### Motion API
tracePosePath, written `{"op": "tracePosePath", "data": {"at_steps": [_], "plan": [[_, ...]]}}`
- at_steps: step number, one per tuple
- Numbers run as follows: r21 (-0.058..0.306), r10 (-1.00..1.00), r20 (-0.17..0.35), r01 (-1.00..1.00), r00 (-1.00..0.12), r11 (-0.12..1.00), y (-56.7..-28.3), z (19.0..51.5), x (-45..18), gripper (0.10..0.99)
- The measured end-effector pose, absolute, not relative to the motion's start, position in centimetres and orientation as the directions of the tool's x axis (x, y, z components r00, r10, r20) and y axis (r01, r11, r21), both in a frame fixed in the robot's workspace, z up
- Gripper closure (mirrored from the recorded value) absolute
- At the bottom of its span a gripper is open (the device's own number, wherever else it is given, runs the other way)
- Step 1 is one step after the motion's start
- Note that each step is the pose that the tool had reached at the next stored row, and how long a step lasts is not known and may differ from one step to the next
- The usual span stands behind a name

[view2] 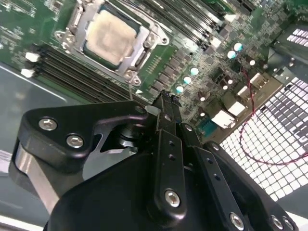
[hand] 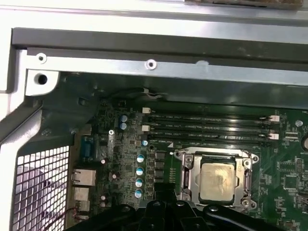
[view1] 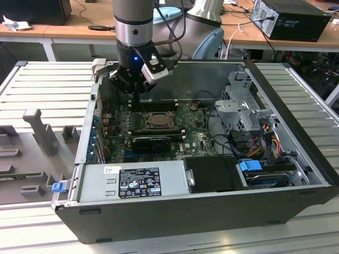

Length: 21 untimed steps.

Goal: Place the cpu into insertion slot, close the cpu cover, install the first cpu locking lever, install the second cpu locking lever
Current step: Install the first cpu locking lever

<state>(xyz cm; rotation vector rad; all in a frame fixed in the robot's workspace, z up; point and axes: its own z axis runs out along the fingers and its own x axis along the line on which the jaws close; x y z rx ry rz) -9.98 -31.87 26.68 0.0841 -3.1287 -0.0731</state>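
In the exterior view, the open computer case has the gripper hanging over the green motherboard toward the exterior view's left. Its fingers are drawn together to a narrow tip. Just to the right of that tip and lower lies the insertion slot. In both wrist views the cpu sits in it, apart from the gripper, with the cpu cover flat around it. The drive cage stands farthest right.
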Motion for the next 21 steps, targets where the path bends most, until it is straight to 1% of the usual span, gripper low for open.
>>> {"op": "tracePosePath", "data": {"at_steps": [6,13,21], "plan": [[0.047,-0.054,0.010,-0.053,-0.998,0.997,-30.8,26.1,-10.3,0.980],[0.047,-0.054,0.010,-0.054,-0.998,0.997,-28.6,25.8,-10.2,0.980],[0.047,-0.054,0.010,-0.054,-0.998,0.997,-28.4,25.6,-9.6,0.980]]}}
